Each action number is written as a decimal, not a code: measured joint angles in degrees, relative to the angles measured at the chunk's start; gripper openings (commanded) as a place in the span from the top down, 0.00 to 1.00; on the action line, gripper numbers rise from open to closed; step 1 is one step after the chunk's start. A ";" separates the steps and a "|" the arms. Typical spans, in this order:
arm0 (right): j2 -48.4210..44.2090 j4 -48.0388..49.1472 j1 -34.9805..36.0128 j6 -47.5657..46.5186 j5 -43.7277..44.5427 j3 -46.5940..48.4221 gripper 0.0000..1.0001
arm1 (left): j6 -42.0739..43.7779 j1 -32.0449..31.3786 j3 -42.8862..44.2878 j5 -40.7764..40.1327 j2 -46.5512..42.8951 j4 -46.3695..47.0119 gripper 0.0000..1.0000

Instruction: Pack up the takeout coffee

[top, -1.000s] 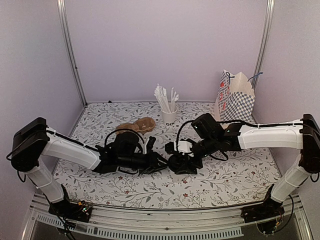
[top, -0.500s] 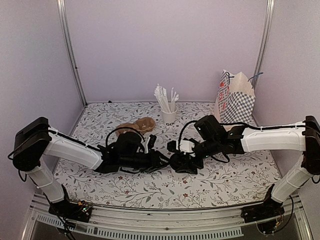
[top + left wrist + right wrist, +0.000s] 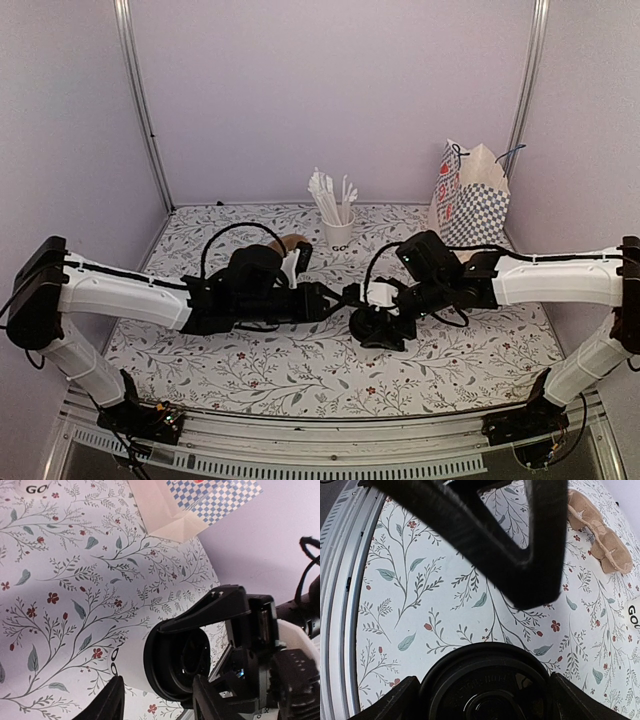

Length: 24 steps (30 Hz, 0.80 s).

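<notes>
The two arms are meeting over the middle of the table (image 3: 300, 372), and the takeout coffee (image 3: 165, 667) is sitting right between them; whether it is resting on the flowered cloth or hanging just off it, I cannot tell. The right gripper (image 3: 487, 700) is clamping the cup, its two fingers standing wide on either side of the black lid, so that arm is taking the load. The left gripper (image 3: 160, 692) is pointing at the cup from the other side with its fingers part-way apart. They are looking clear of the lid to me, though a light touch is hard to rule out. I am reading this as the hand-off step, the cup going to the arm nearer the paper bag (image 3: 470, 195), which is standing at the far right corner, well apart from the cup. The next move is calling for the left arm to back straight off without clipping the lid, then for the right arm to carry the cup level and lower it through the bag's mouth.
</notes>
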 measured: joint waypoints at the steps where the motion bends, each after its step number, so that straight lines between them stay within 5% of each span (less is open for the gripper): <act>1: -0.35 -0.68 -0.02 0.00 -0.02 0.00 0.09 | 0.13 0.00 0.31 -0.28 -0.61 -0.13 0.50; 17: -6.36 -11.32 -0.83 -0.11 -7.87 3.28 0.01 | -0.26 -2.49 1.33 -0.61 0.17 -4.50 0.39; 24: -7.85 -13.05 -9.79 1.97 -12.20 6.16 0.09 | -0.17 -3.37 3.10 -0.17 2.01 -5.66 0.39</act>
